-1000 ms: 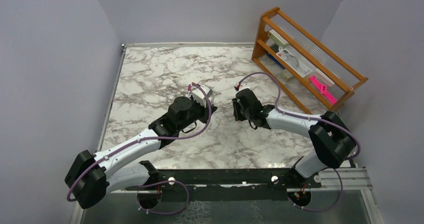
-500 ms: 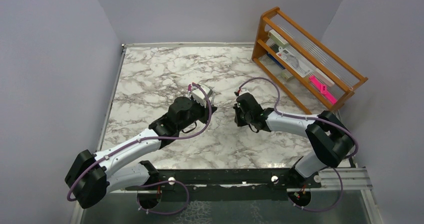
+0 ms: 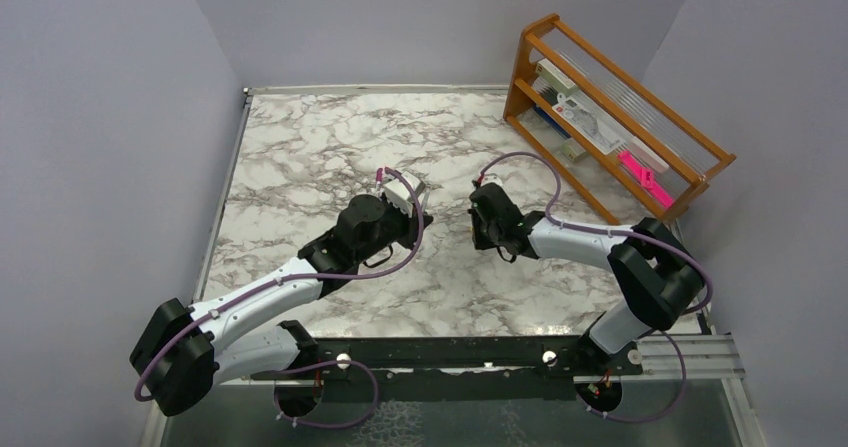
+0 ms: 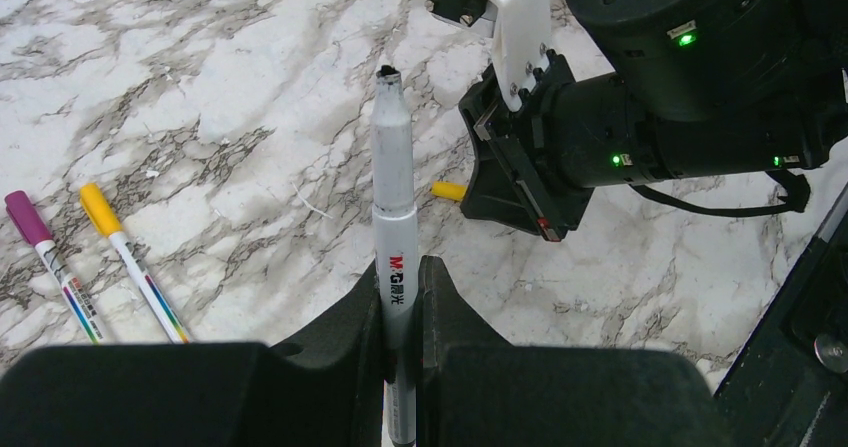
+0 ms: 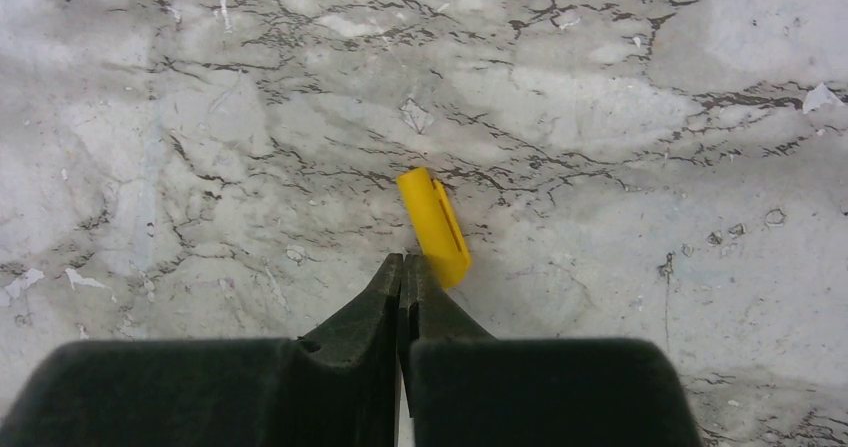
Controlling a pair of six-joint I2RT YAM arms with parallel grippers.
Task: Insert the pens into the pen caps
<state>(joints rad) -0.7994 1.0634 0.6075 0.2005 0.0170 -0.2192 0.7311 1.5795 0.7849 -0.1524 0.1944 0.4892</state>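
Note:
My left gripper [image 4: 402,267] is shut on a silver-grey pen [image 4: 392,167] that sticks out ahead with its dark tip bare, held above the marble table. A loose yellow cap [image 5: 434,227] lies flat on the table. My right gripper [image 5: 402,267] is shut and empty, its tips right beside the cap's near end, slightly to its left. In the left wrist view that cap [image 4: 447,190] peeks out from under the right gripper. Two other pens lie at the left, one wearing a purple cap [image 4: 25,217], one a yellow cap [image 4: 97,207]. In the top view the left gripper [image 3: 418,217] and right gripper [image 3: 480,229] face each other.
A wooden rack [image 3: 610,117] stands at the back right, holding boxes and a flat bright-pink object [image 3: 640,175]. Grey walls close in the marble table [image 3: 300,157] on the left, back and right.
The right gripper has come down a little towards the table. The left gripper, still holding the pen, has stayed put.

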